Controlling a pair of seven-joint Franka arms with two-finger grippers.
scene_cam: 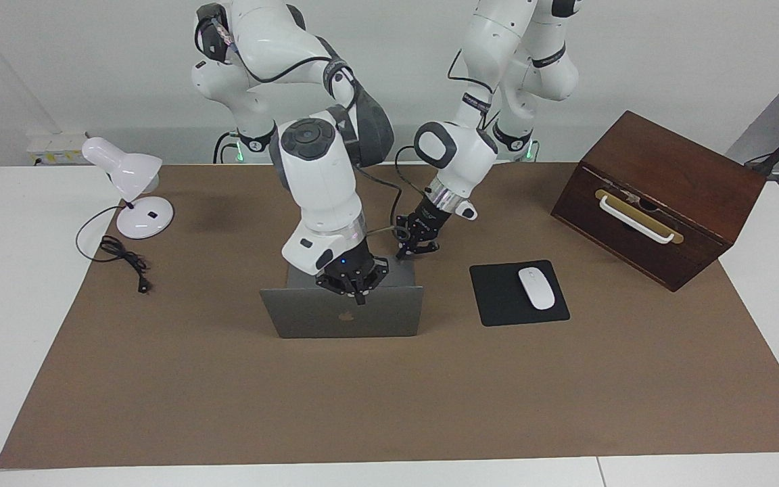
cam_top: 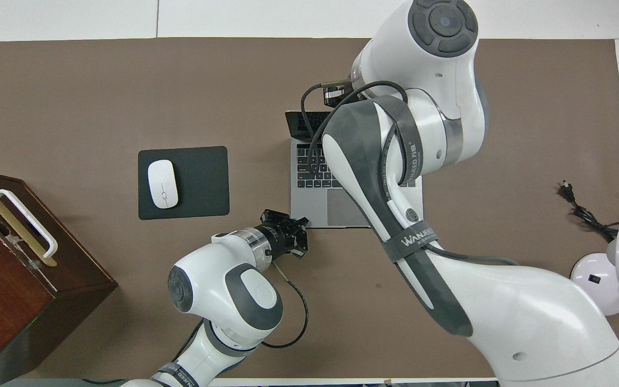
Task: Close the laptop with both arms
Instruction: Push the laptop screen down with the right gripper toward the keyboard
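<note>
The silver-grey laptop [scene_cam: 349, 318] stands open on the brown mat, its lid upright with the apple logo facing away from the robots. In the overhead view its keyboard deck [cam_top: 312, 185] shows, half covered by the right arm. My right gripper [scene_cam: 360, 294] comes down on the lid's top edge, near its middle. My left gripper [scene_cam: 418, 249] is open and hovers low beside the deck's corner nearest the robots, toward the left arm's end; it also shows in the overhead view [cam_top: 297, 236].
A black mouse pad [scene_cam: 498, 297] with a white mouse [scene_cam: 536, 287] lies beside the laptop toward the left arm's end. A brown wooden box [scene_cam: 660, 196] with a white handle stands past it. A white desk lamp [scene_cam: 134, 189] and its cord sit at the right arm's end.
</note>
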